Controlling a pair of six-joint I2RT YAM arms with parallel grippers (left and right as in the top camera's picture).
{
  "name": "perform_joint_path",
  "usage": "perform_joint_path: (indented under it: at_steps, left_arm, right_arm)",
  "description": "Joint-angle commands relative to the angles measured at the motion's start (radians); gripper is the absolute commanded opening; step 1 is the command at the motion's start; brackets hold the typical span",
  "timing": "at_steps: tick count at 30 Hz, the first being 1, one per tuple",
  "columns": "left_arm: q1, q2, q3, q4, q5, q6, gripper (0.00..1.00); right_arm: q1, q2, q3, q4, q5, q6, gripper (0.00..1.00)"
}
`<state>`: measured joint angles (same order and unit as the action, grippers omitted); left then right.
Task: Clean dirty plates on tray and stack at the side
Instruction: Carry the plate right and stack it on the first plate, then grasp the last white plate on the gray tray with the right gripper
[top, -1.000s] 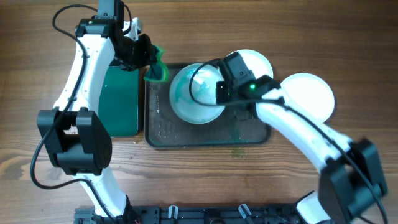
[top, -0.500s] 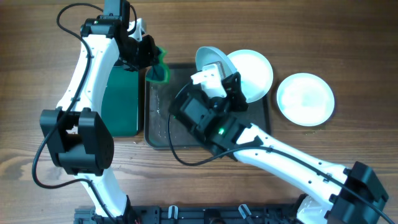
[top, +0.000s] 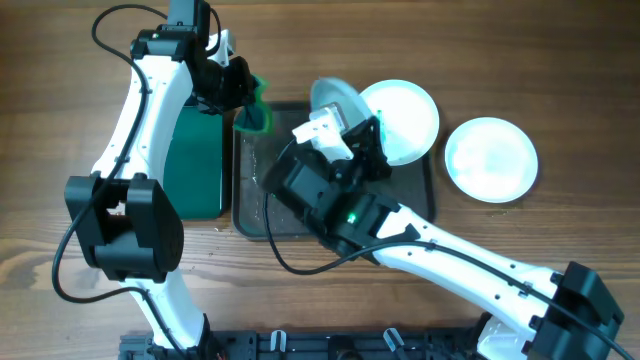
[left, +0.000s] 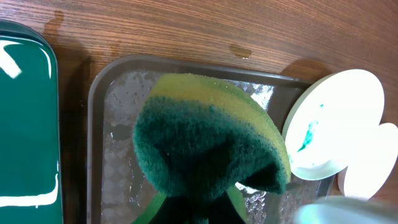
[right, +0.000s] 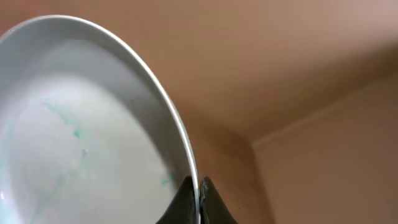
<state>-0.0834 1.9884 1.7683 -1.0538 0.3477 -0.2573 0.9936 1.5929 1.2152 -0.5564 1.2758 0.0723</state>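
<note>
White plate, smeared teal, hangs tilted over the tray, its rim clenched in the right tool. At eleven o'clock, the left tool grasps a sponge.

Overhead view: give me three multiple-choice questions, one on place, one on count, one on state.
1. Where does the round white plate farthest right lie? A) on the wooden table, beside the dark grey-green rectangular tray; B) inside that tray; C) atop another plate.
2. How many white plates show? A) two; B) three; C) five.
3. The right pincer is: A) open, empty; B) shut on the rim of a tilted plate; C) out of view.
Answers: 1A, wood surrounds it. 2B, the tilted one, a second plate on the tray, one on the table. 3B, its tips pinch the rim.
</note>
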Motion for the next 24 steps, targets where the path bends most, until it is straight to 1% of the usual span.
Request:
perform_joint_path:
  at_steps: [1, 3, 6, 9, 11, 15, 17, 20, 24]
  left_arm:
    - [-0.005, -0.012, 0.010, -0.002, -0.002, -0.013, 0.04]
    - [-0.005, -0.012, 0.010, -0.010, -0.003, -0.013, 0.04]
    - [-0.005, -0.012, 0.005, -0.016, -0.013, -0.013, 0.04]
    - [-0.005, -0.012, -0.005, -0.017, -0.013, -0.013, 0.04]
    - [-0.005, -0.012, -0.008, -0.017, -0.013, -0.013, 0.04]
    - [-0.009, -0.012, -0.009, -0.017, -0.014, -0.017, 0.04]
    - [-0.017, -0.012, -0.009, -0.016, -0.018, -0.021, 0.04]
    - [-0.039, -0.012, -0.009, -0.016, -0.049, -0.032, 0.04]
    - [-0.087, -0.012, -0.009, -0.016, -0.140, -0.043, 0.04]
  right_arm:
    - [-0.078, -0.022, 0.003, -0.071, -0.455, 0.307, 0.04]
    - [-0.159, -0.035, 0.004, -0.075, -0.705, 0.352, 0.04]
    - [-0.307, -0.071, 0.004, -0.074, -1.017, 0.357, 0.04]
    - [-0.531, -0.136, 0.004, -0.091, -1.316, 0.357, 0.04]
    - [-0.680, -0.171, 0.004, -0.117, -1.424, 0.356, 0.04]
    - [-0.989, -0.203, 0.004, -0.245, -1.430, 0.354, 0.04]
    - [-1.101, -0.196, -0.008, -0.276, -1.427, 0.353, 0.04]
    - [-1.241, -0.189, -0.062, -0.275, -1.414, 0.350, 0.04]
    - [-1.368, -0.188, -0.160, -0.251, -1.276, 0.351, 0.04]
